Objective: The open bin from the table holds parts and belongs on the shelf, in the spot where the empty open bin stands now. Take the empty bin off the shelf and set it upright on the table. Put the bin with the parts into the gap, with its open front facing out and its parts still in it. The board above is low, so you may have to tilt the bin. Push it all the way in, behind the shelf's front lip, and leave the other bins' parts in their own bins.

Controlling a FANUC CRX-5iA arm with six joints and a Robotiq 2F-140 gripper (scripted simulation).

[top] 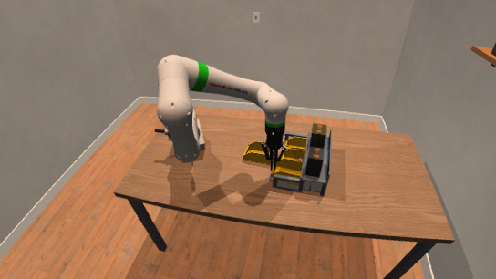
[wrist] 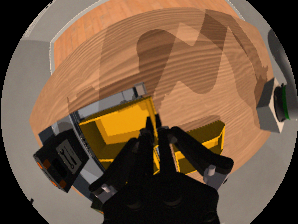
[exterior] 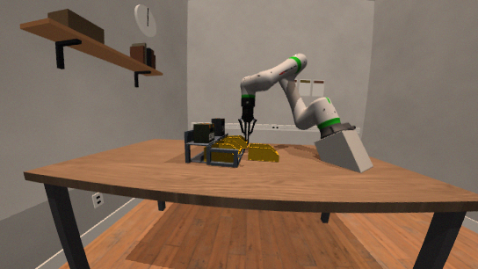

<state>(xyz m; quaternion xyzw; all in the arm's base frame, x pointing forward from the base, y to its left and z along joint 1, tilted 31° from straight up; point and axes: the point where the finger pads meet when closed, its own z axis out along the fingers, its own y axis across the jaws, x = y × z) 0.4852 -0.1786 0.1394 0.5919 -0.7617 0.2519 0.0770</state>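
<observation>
The shelf (top: 315,186) (exterior: 188,151) (wrist: 97,107) is a low grey rack holding yellow bins. The empty bin (top: 289,168) (exterior: 221,156) (wrist: 127,120) is at the rack's end nearest the top camera; its bare inside shows in the wrist view. My gripper (top: 273,168) (exterior: 247,141) (wrist: 154,121) points down with its fingers shut on this bin's thin front wall; a yellow strip shows between the tips. The bin for the parts (top: 257,152) (exterior: 263,153) (wrist: 215,132) stands on the table beside the rack, towards the arm's base. Its parts cannot be made out; my fingers hide some of it.
Other yellow bins (top: 295,155) sit in the rack beyond the empty one. Two dark boxes with orange marks, one nearer (top: 315,164) (exterior: 203,133) (wrist: 67,155) and one farther (top: 319,132) (exterior: 218,127), stand on the rack's rear board. The wooden table (top: 374,196) carries everything.
</observation>
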